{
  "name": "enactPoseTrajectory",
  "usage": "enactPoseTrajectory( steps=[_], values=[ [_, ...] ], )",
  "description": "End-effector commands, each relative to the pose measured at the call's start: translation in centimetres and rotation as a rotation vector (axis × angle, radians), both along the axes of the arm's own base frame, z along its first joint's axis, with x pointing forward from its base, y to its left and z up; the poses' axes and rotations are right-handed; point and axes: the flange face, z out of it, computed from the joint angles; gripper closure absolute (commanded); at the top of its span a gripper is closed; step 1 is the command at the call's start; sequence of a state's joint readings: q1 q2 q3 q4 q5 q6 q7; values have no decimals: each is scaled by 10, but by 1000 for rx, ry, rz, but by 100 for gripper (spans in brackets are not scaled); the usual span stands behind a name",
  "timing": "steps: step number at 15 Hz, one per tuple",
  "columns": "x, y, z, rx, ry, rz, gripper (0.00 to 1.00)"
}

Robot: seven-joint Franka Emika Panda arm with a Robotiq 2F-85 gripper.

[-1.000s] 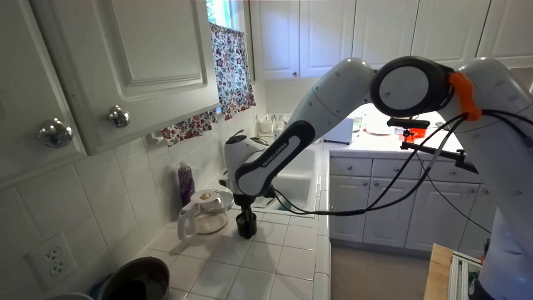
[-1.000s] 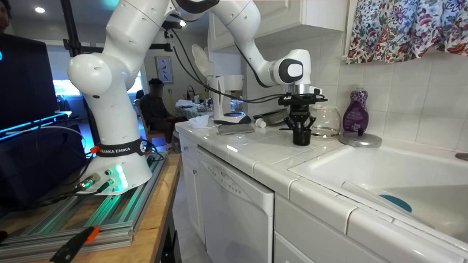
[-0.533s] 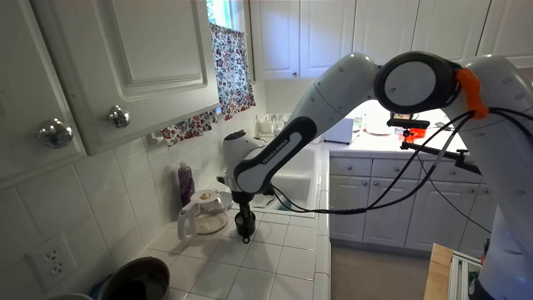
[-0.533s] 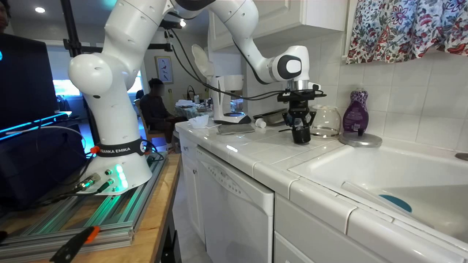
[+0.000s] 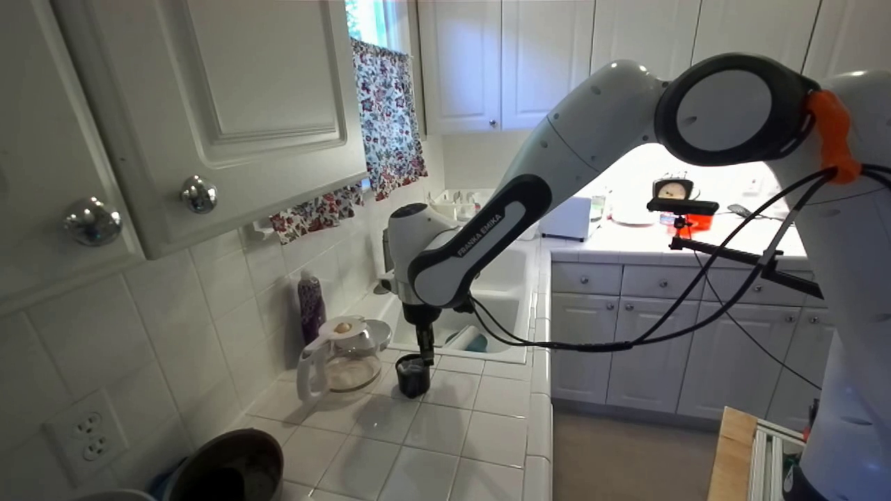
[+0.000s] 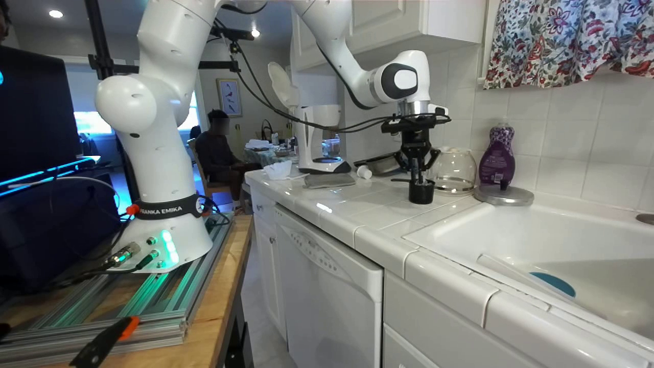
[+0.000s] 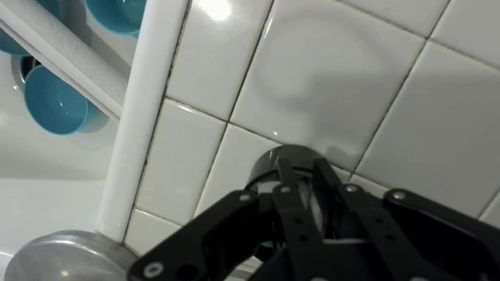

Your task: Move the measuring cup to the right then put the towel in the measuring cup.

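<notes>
Evidently the hand (image 6: 419, 179) is hovering, its fingers slightly apart, with the measuring cup (image 6: 421, 194) sitting just below, right of centre in an exterior view.

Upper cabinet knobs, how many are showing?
3: left round metal knob and right round metal knob on near white doors; small round metal knob on far white cabinets. The white arm may hide others.

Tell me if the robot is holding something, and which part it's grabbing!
I can't tell. The gripper is at the rim of the black cup, its fingers slightly apart in the wrist view, but whether they pinch anything isn't clear.
</notes>
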State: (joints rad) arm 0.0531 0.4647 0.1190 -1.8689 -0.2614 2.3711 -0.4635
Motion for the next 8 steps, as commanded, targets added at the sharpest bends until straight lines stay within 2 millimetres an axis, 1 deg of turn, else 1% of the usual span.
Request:
enactPoseTrajectory(
  steps=[1, 3, 5, 8],
  values=[
    [-27, -13, 12, -4, -1, -56, 56],
    [-38, -18, 23, -2, -19, -73, 54],
    [-49, -28, 35, 5, -43, -113, 48],
    [-68, -56, 52, 39, -90, -229, 53]
  ],
)
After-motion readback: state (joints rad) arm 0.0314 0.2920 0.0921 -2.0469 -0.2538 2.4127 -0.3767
